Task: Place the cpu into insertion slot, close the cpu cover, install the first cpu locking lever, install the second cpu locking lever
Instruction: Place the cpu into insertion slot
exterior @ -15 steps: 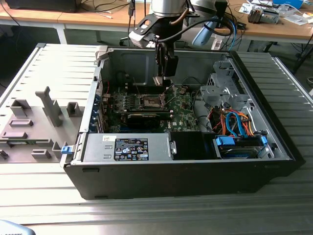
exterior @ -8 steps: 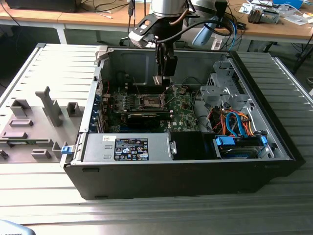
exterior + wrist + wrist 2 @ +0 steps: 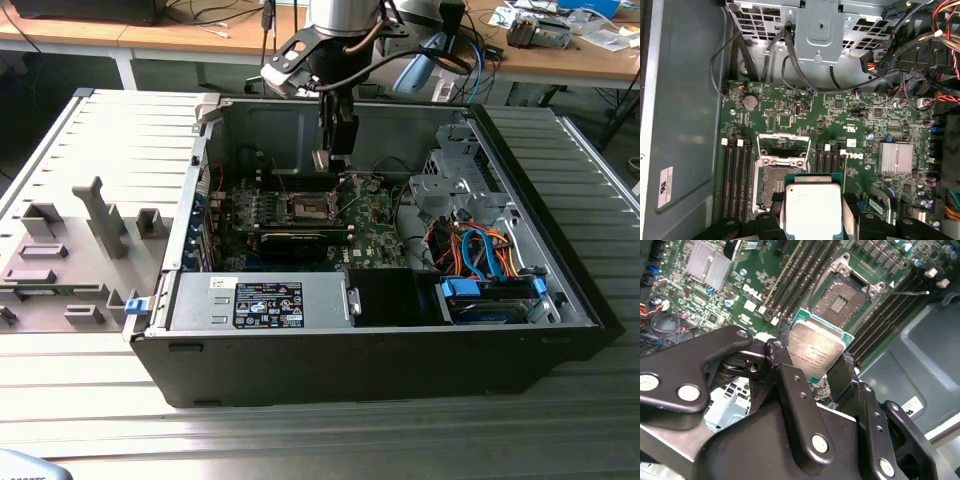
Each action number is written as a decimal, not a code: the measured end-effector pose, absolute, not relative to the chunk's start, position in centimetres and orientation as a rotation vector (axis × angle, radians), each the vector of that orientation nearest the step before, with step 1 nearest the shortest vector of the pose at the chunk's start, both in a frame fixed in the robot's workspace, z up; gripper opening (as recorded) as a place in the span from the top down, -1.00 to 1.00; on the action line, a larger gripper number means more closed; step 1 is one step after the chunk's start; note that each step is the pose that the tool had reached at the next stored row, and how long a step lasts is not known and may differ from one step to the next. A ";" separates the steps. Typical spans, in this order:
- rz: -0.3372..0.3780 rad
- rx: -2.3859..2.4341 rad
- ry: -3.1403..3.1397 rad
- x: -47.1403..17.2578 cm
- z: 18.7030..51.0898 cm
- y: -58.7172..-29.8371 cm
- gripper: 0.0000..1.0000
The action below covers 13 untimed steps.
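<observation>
The tool [image 3: 814, 360] grips the cpu [image 3: 816, 346] by two edges; the open insertion slot [image 3: 842, 302] lies below the tool. Seemingly offset: skewed seating may damage the slot.

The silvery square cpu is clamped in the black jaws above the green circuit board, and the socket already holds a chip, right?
No: the silvery square cpu is clamped as you say, but the square metal-rimmed socket is empty; the second wrist view shows its bare dark centre.
</observation>
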State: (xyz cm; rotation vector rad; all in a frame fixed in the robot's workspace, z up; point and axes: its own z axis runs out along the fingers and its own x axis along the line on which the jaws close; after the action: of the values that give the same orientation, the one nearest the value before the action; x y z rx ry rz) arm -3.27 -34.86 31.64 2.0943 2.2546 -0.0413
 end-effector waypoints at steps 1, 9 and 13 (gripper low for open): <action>-0.035 2.102 2.254 -3.3 31.6 -34.9 -0.09; 0.015 2.135 2.265 -3.4 31.6 -34.9 -0.09; 0.015 2.135 2.265 -3.4 31.6 -34.9 -0.09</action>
State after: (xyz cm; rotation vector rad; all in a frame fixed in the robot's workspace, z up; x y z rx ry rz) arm -3.38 -34.86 31.64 2.1351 2.2647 0.0153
